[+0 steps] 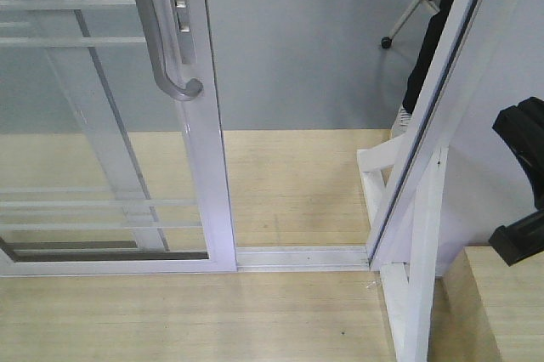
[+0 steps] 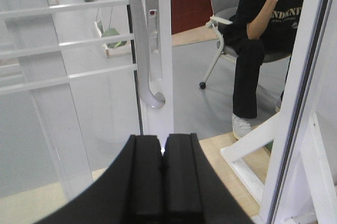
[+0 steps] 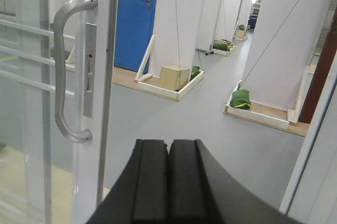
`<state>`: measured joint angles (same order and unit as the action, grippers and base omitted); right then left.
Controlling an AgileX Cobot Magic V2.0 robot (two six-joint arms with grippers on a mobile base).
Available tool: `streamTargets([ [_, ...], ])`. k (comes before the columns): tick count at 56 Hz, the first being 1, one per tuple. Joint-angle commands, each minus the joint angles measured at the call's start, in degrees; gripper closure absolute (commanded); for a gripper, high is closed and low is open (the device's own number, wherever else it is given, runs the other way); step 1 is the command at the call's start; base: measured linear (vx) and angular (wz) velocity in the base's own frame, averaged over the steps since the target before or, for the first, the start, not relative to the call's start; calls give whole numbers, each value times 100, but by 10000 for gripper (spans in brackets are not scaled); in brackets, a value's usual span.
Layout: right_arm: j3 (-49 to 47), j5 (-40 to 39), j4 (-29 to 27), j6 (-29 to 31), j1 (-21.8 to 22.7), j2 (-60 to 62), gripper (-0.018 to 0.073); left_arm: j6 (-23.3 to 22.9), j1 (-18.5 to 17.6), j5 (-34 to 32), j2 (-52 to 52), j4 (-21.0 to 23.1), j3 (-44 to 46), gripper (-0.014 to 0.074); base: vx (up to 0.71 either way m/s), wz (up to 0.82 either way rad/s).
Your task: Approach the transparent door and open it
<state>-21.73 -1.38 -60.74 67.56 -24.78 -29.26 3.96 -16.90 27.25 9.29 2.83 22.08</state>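
The transparent door (image 1: 102,149) fills the left of the front view, clear glass with thin white bars in a white frame. Its grey curved handle (image 1: 161,31) sits on the right stile. Between that stile and the slanted white jamb (image 1: 425,132) there is an open gap over the floor track (image 1: 302,256). My left gripper (image 2: 163,141) is shut on nothing, just below and short of the handle (image 2: 143,40). In the right wrist view my right gripper (image 3: 168,144) is shut and empty, with the handle (image 3: 64,71) to its upper left, apart from it.
A person in black (image 2: 263,34) sits on a wheeled chair (image 2: 221,3) beyond the opening. A white timber brace (image 1: 412,294) stands at the jamb's foot. A black part of my arm (image 1: 520,183) shows at the right edge. Farther off are a blue door (image 3: 134,19) and pillars with boxes.
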Motion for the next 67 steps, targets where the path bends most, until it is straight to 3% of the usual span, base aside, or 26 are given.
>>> streamTargets([
  [1,-160,-29,-46,55,32,45,562,-50,-15,-429,39,11,167,596,0,0],
  [18,89,29,-63,82,32,946,562,-50,-15,-623,46,5,167,596,0,0],
  [39,103,-29,-158,183,32,1021,561,-50,-15,-671,46,51,28,596,0,0],
  [47,103,-55,-192,183,32,1021,561,-331,-15,-913,46,46,28,596,0,0],
  [67,103,0,-192,183,32,1016,561,-342,-15,-534,46,47,28,596,0,0],
])
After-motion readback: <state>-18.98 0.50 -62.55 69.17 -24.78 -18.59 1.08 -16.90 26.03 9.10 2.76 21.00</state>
